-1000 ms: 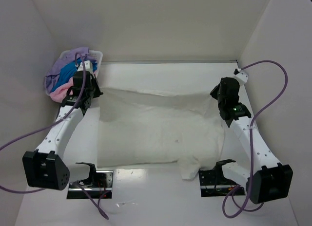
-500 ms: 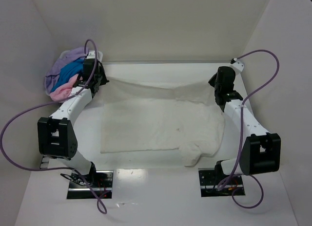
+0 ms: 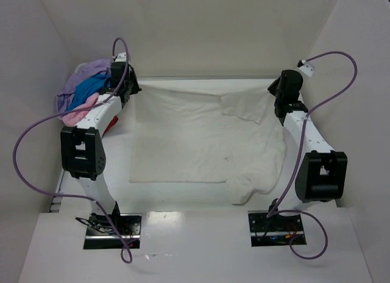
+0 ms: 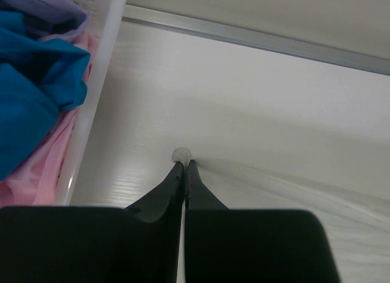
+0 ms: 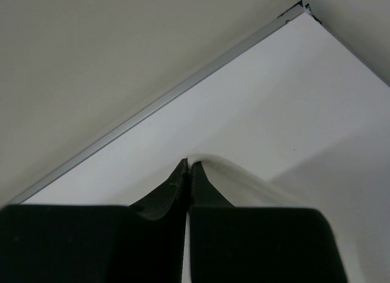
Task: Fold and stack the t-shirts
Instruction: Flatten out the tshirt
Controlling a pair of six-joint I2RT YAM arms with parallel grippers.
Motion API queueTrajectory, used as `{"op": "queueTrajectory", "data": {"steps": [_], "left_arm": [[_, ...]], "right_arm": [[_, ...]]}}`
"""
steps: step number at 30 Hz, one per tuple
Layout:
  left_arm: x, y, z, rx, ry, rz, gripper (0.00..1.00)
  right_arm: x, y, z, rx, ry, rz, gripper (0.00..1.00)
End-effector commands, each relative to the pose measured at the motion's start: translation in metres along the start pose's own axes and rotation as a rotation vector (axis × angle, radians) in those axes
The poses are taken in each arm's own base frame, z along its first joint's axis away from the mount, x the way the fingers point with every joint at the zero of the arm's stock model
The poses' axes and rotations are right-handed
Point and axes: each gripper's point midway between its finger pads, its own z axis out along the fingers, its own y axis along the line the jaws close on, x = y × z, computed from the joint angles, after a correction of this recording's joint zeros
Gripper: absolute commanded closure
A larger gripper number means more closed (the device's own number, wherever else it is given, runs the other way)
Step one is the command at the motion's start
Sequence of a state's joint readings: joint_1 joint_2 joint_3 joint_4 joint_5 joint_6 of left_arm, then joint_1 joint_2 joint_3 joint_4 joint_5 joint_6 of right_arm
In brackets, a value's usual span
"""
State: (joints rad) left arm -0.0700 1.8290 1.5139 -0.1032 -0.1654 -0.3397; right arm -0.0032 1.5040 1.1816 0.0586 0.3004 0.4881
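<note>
Two robot arms reach from their bases at the near edge of a white table [image 3: 195,243] to its far edge. Each pinches a far corner of a cream-white t-shirt [image 3: 195,139], which lies spread across the middle of the table.

The left gripper [image 4: 184,164] is closed tight on a small nub of cream fabric at the shirt's far left corner, just beside a white plastic basket [image 4: 105,54]. The right gripper [image 5: 187,164] is closed on a thin fold of the hem at the far right corner, near the back wall.

A lilac shirt [image 3: 91,71], a blue shirt [image 3: 91,88] and a pink shirt [image 3: 78,115] are heaped in the basket. A red sliver [image 3: 111,123] beside the left arm may be another shirt, but the arm hides most of it.

The step in hand looks like spreading the shirt flat before the first fold. To do it well, both grippers should keep the far edge taut and level and pull evenly, so the cloth does not skew. They should set it down low and let go together.

The far right sleeve is flipped inward over the body of the shirt. The near right corner is bunched into a lump. Both probably need smoothing before any fold will be neat.

Both arms are extended nearly full length, sloping forward from upright base links. Their wrists tip down but the fingers are well above the table surface. A purple cable [image 3: 36,133] arcs outward from each arm.
</note>
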Motion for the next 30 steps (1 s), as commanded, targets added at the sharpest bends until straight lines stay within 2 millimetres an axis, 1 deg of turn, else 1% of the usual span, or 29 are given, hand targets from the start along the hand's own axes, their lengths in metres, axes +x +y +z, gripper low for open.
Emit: {"op": "queueTrajectory", "data": {"steps": [1, 2, 3, 4, 5, 6, 7, 8, 9, 10, 11, 12, 13, 14, 15, 17, 18, 19, 20, 22, 23, 24, 25, 27, 28, 29, 30], "left_arm": [[-0.019, -0.006, 0.013, 0.023, -0.055, 0.016, 1.0], [-0.014, -0.008, 0.02, 0.031, -0.04, 0.018, 1.0], [-0.017, -0.009, 0.023, 0.033, -0.046, 0.018, 1.0], [-0.016, -0.009, 0.026, 0.032, -0.043, 0.027, 1.0], [-0.006, -0.008, 0.034, 0.026, -0.021, 0.03, 1.0], [-0.009, -0.003, 0.036, 0.019, -0.027, 0.025, 1.0], [-0.005, -0.003, 0.039, 0.017, -0.018, 0.026, 1.0], [-0.002, -0.002, 0.045, 0.015, -0.011, 0.036, 1.0], [-0.006, -0.003, 0.044, 0.017, -0.019, 0.035, 1.0], [0.002, -0.002, 0.049, 0.014, -0.003, 0.037, 1.0], [0.006, -0.003, 0.055, 0.021, 0.006, 0.038, 1.0], [-0.001, -0.005, 0.054, 0.024, -0.007, 0.037, 1.0], [0.006, -0.003, 0.059, 0.02, 0.008, 0.038, 1.0], [0.013, -0.002, 0.063, 0.017, 0.021, 0.04, 1.0], [0.013, -0.003, 0.063, 0.026, 0.023, 0.049, 1.0], [0.02, -0.002, 0.07, 0.023, 0.036, 0.051, 1.0], [0.02, -0.002, 0.07, 0.023, 0.037, 0.051, 1.0], [0.025, 0.0, 0.073, 0.012, 0.045, 0.061, 1.0], [0.024, 0.006, 0.074, 0.004, 0.043, 0.057, 1.0], [0.033, 0.008, 0.079, -0.001, 0.063, 0.059, 1.0], [0.034, 0.008, 0.079, -0.001, 0.063, 0.059, 1.0], [0.034, 0.008, 0.079, -0.001, 0.063, 0.059, 1.0], [0.038, 0.009, 0.082, -0.003, 0.071, 0.06, 1.0], [0.036, 0.006, 0.082, 0.008, 0.063, 0.059, 1.0], [0.04, 0.007, 0.085, 0.006, 0.072, 0.06, 1.0], [0.046, 0.008, 0.085, 0.004, 0.082, 0.061, 1.0], [0.043, 0.008, 0.086, 0.006, 0.074, 0.06, 1.0]], "right_arm": [[-0.036, 0.015, 0.016, -0.044, -0.105, 0.026, 1.0], [-0.027, 0.013, 0.024, -0.034, -0.086, 0.02, 1.0], [-0.025, 0.015, 0.028, -0.04, -0.079, 0.019, 1.0], [-0.018, 0.012, 0.033, -0.031, -0.064, 0.013, 1.0], [-0.009, 0.012, 0.041, -0.033, -0.042, 0.008, 1.0], [-0.009, 0.013, 0.045, -0.036, -0.047, -0.001, 1.0], [-0.003, 0.011, 0.048, -0.03, -0.036, -0.005, 1.0], [-0.002, 0.011, 0.051, -0.029, -0.035, -0.014, 1.0], [0.002, 0.01, 0.057, -0.024, -0.026, -0.017, 1.0], [0.005, 0.01, 0.059, -0.024, -0.026, -0.017, 1.0], [0.002, 0.009, 0.063, -0.026, -0.027, -0.015, 1.0], [0.011, 0.005, 0.068, -0.016, -0.009, -0.02, 1.0], [0.011, 0.004, 0.071, -0.023, -0.004, -0.018, 1.0], [0.011, 0.007, 0.074, -0.034, -0.002, -0.018, 1.0], [0.022, 0.002, 0.08, -0.023, 0.019, -0.036, 1.0], [0.021, 0.008, 0.085, -0.044, 0.017, -0.042, 1.0], [0.028, 0.007, 0.088, -0.05, 0.033, -0.057, 1.0], [0.034, 0.005, 0.093, -0.044, 0.043, -0.06, 1.0], [0.033, 0.006, 0.096, -0.046, 0.041, -0.059, 1.0], [0.043, 0.005, 0.104, -0.049, 0.054, -0.074, 1.0], [0.043, 0.007, 0.106, -0.059, 0.056, -0.073, 1.0], [0.048, 0.007, 0.107, -0.069, 0.07, -0.084, 1.0], [0.047, 0.01, 0.107, -0.077, 0.075, -0.084, 1.0], [0.058, 0.006, 0.108, -0.075, 0.099, -0.089, 1.0], [0.06, 0.007, 0.108, -0.084, 0.101, -0.088, 1.0], [0.068, 0.002, 0.107, -0.076, 0.117, -0.091, 1.0], [0.068, 0.002, 0.107, -0.076, 0.117, -0.092, 1.0]]}}
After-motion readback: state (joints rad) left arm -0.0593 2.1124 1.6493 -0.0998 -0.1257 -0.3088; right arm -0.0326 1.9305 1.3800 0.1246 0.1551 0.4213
